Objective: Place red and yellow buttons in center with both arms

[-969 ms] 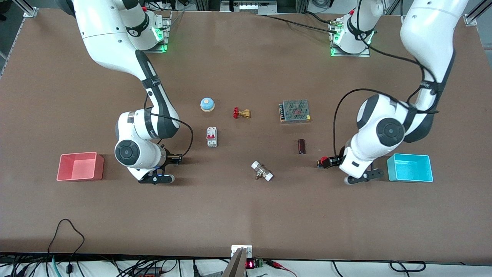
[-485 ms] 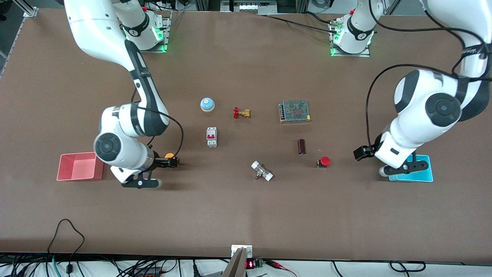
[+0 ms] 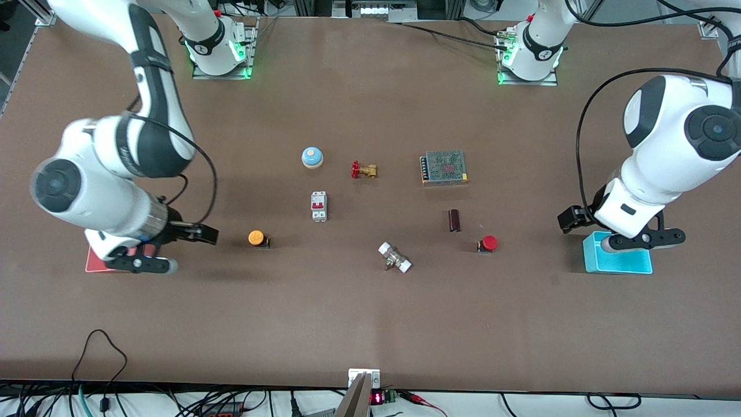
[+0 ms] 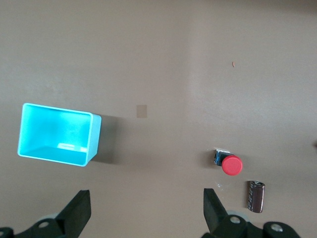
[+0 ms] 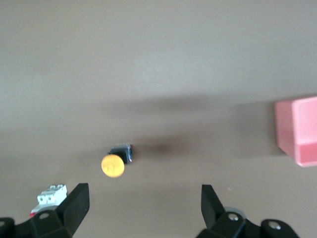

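Toward the bench ends, we see both arms have drawn back since a second ago: the right gripper (image 3: 200,233) over the pink bin (image 3: 95,263), the left gripper (image 3: 570,220) by the cyan bin (image 3: 616,263), fingers spread wide, empty. Released, the yellow button (image 3: 256,237) and red button (image 3: 489,243) sit mid-bench.

Both tools let go, withdrew toward bins: yellow button (image 3: 256,237), red button (image 3: 489,243) now on table, apparently untouched.

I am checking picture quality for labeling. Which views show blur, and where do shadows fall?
Front view: the right arm's wrist is motion-smeared over the pink bin; the table's things are sharp. Right wrist view: soft overall, a smeared shadow beside the yellow button. Left wrist view: sharp, the cyan bin casts a shadow.
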You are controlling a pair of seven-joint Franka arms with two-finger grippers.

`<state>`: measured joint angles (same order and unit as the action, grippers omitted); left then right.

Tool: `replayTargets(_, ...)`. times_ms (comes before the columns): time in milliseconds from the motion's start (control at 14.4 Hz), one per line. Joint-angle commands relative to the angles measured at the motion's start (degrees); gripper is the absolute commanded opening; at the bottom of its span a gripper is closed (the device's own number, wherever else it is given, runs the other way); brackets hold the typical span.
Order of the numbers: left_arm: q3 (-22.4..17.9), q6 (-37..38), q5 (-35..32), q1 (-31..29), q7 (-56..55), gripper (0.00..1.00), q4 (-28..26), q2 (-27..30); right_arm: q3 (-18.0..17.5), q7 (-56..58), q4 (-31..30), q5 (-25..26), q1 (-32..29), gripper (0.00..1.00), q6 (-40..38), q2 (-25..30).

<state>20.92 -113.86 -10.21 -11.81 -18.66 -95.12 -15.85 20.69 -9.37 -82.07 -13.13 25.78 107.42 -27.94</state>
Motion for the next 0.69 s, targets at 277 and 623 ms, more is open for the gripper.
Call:
replayTargets(277,-0.1,4.0,1.9,-2.0,7.0,1.0,-0.4,5.4,5.8,0.7,0.0,-0.2,0.2,1.0,-10.6,8.0)
replayTargets(623,-12.1,10.0,7.6,4.7,16.8,1.0,-0.6,11.4,7.0,7.7,4.8,2.9,-0.6,1.0,-16.8,8.4)
